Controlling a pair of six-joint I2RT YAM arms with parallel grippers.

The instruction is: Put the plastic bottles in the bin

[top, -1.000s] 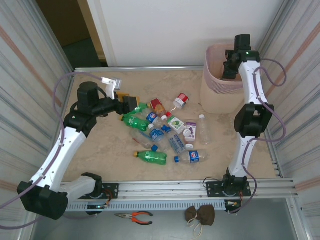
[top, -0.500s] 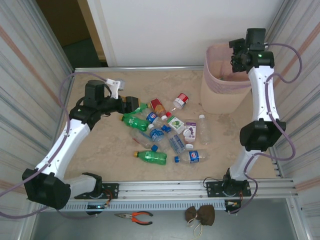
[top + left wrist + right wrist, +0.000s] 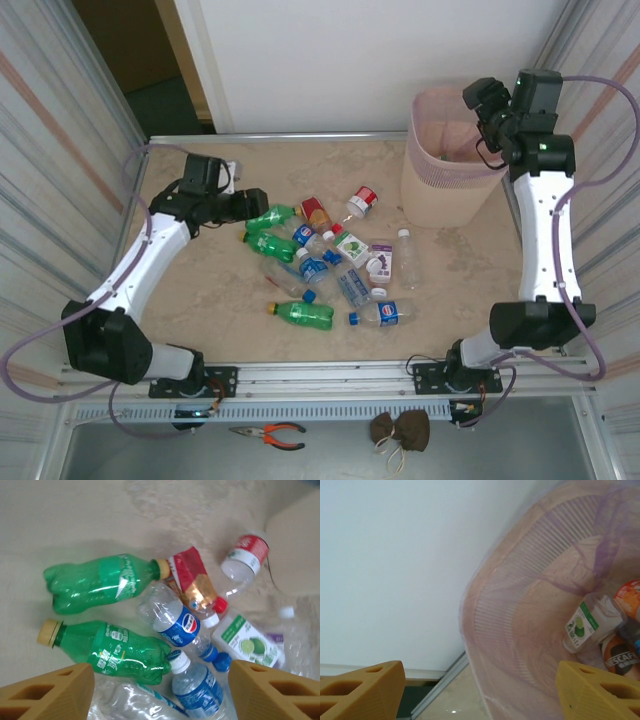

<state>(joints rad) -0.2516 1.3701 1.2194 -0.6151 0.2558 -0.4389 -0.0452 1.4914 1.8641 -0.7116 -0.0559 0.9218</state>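
Robotics test cell: two white robot arms, the left arm (image 3: 150, 262) and the right arm (image 3: 545, 230), were seen bolted to an aluminium rail (image 3: 330, 372) at the near edge of a marble-patterned table (image 3: 200, 290). The table was boxed in by ribbed metal panels (image 3: 50, 150) and backed by a plain white wall (image 3: 350, 60). Cables (image 3: 127, 185) were looped from the arms. Pliers (image 3: 268, 432) and a brown pouch (image 3: 401, 430) were seen on the grey ledge (image 3: 330, 452) below. Plastic bottles (image 3: 325, 265) were strewn near a bin (image 3: 430, 195).

The plastic bottles (image 3: 100, 582) look glossy, the table (image 3: 75, 515) matt, the bin (image 3: 530, 560) slotted plastic.
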